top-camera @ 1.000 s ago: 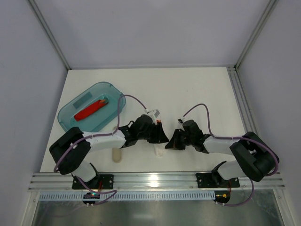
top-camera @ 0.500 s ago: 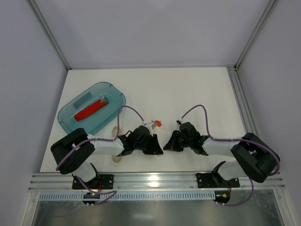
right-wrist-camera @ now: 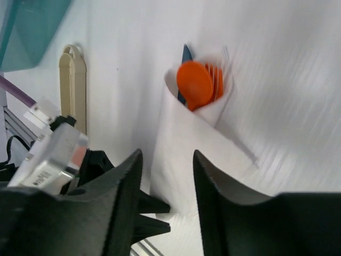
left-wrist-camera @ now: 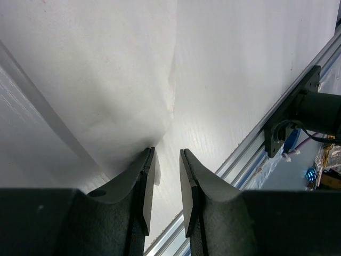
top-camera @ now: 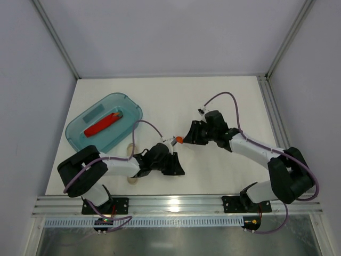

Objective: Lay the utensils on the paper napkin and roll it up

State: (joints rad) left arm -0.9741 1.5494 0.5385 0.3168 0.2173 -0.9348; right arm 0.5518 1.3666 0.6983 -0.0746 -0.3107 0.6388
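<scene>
Left gripper jaws: narrow gap, nothing between, left finger against paper napkin edge. Right gripper jaws parted, empty, roll just ahead. Utensils (orange heads, one blue) poke from rolled napkin's end, between grippers.

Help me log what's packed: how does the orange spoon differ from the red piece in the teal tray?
The orange spoon is wrapped in the rolled paper napkin, only its bowl poking out; the red piece lies bare and fully visible. The spoon's roll rests on the table; the red piece sits in the teal tray. Both are brightly coloured.
</scene>
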